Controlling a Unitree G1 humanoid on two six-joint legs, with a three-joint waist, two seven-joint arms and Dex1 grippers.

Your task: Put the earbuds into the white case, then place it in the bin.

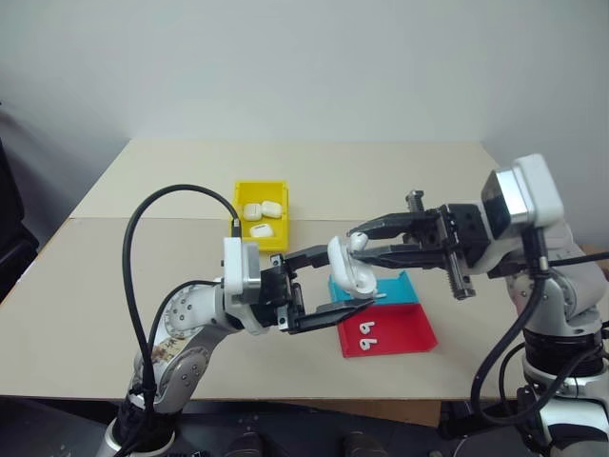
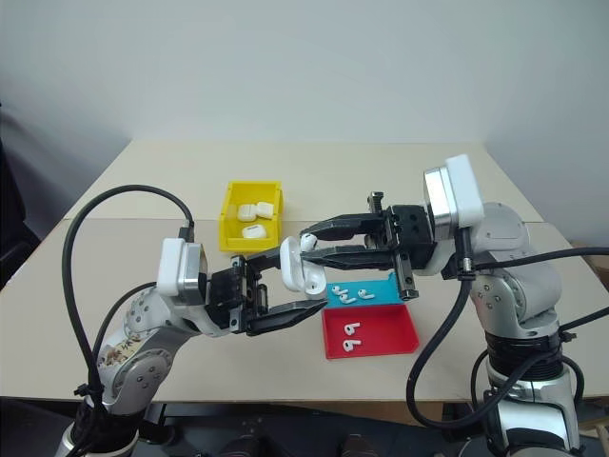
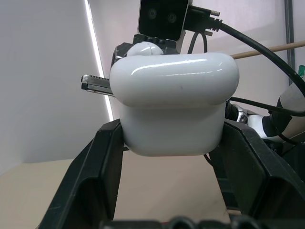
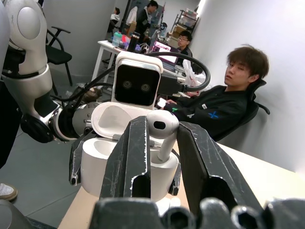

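Note:
My left gripper (image 1: 344, 283) is shut on the white case (image 1: 350, 268), holding it up above the table with its lid open. In the left wrist view the case (image 3: 174, 102) sits squarely between the two black fingers. My right gripper (image 1: 360, 244) reaches in from the right, shut on one earbud (image 4: 162, 126), whose stem points down into the case's (image 4: 95, 162) open body. Further earbuds (image 2: 350, 293) lie in the teal tray (image 1: 402, 287), and more (image 2: 350, 335) in the red tray (image 1: 395, 335). The yellow bin (image 1: 261, 188) stands behind my left gripper with several white cases (image 1: 264, 209) inside.
The teal and red trays lie one behind the other on the tan table (image 1: 86, 305), right below both grippers. A black cable (image 1: 143, 214) loops over my left arm. In the right wrist view a person in a dark jacket (image 4: 224, 100) sits beyond the table.

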